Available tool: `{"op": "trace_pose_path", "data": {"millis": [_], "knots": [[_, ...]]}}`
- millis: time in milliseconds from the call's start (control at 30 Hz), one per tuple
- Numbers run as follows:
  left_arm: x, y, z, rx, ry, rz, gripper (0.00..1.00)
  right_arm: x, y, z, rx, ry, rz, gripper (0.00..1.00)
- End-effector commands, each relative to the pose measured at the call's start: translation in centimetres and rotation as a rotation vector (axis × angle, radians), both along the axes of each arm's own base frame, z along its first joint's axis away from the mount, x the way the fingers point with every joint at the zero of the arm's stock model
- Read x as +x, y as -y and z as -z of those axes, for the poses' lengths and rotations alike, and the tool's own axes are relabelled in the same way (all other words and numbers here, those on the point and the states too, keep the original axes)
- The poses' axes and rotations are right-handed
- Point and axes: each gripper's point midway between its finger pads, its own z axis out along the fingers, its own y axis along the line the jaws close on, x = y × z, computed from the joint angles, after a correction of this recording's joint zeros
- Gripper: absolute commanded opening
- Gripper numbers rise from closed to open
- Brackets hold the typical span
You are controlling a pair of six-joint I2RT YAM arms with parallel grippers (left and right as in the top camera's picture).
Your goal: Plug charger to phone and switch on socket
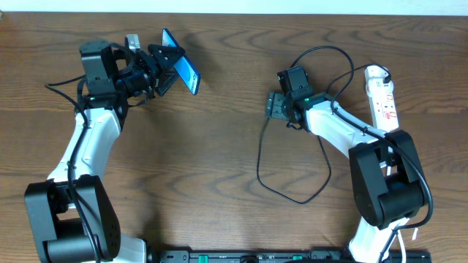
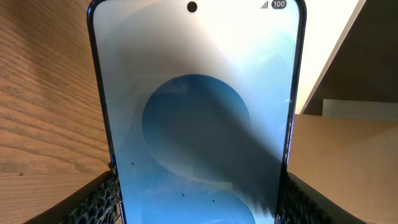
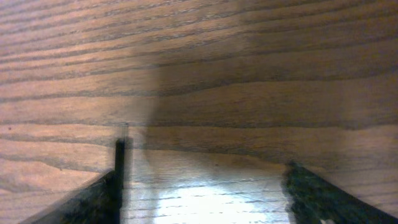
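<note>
Nearest, at five o'clock on the tabletop [image 1: 183, 183]: slack of the charger [image 1: 258, 161], lying in a wide loop and climbing toward the right hand [image 1: 272, 107]. Just past centre, toward two o'clock: that hand low over the wood, forearm stretched in from the base at five o'clock, palm turned to nine o'clock, fingers spread wide, clamping nothing. In its wrist view, a thin dark upright strip [image 3: 119, 162] hard against one finger; probably the charger's end, too blurred to call touching or free. Likely trouble: with no pinch on it, could fall flat or roll, and risks being caught crooked on a grasp and missing the port; could also drag the loop and tug the socket [image 1: 383, 91]. Farther, at eleven o'clock: left hand [image 1: 170, 69] clamped on the long edges of the phone [image 1: 184, 71], held up on edge, blue screen lit, wrist pointing to three o'clock. Well apart from the plug end; needs a long carry before mating, and could slide in the grip if pushed end-on. Farthest, between two and three o'clock near the edge: the socket, lying flat, no hand near it.
</note>
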Motion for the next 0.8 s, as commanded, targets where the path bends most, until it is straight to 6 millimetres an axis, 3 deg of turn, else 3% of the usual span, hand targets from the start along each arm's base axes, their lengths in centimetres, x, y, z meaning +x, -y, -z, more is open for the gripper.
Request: {"op": "trace_pose_path", "data": {"millis": [0, 467, 500, 567, 633, 700, 733, 767], "knots": [[-0.2, 0.3, -0.9, 0.004, 0.036, 0.018, 0.07, 0.6, 0.1, -0.7, 0.000, 0.023, 0.019, 0.98], [-0.2, 0.2, -0.9, 0.005, 0.037, 0.017, 0.07, 1.5, -1.8, -1.5, 0.092, 0.057, -0.025, 0.98], [-0.2, 0.2, -0.9, 0.005, 0.037, 0.017, 0.07, 1.6, -1.8, -1.6, 0.093, 0.062, -0.025, 0.86], [-0.2, 0.3, -0.9, 0.005, 0.037, 0.017, 0.07, 1.7, -1.8, -1.7, 0.090, 0.071, -0.021, 0.43], [-0.2, 0.3, -0.9, 0.005, 0.037, 0.017, 0.07, 1.8, -1.7, -1.8, 0.090, 0.075, -0.019, 0.09], [-0.2, 0.3, -0.9, 0.005, 0.037, 0.017, 0.07, 1.8, -1.7, -1.8, 0.090, 0.075, -0.019, 0.02], [-0.2, 0.3, -0.9, 0.005, 0.037, 0.017, 0.07, 1.8, -1.7, -1.8, 0.090, 0.075, -0.019, 0.09], [-0.2, 0.3, -0.9, 0.005, 0.037, 0.017, 0.07, 1.8, -1.7, -1.8, 0.089, 0.075, -0.019, 0.25]]}}
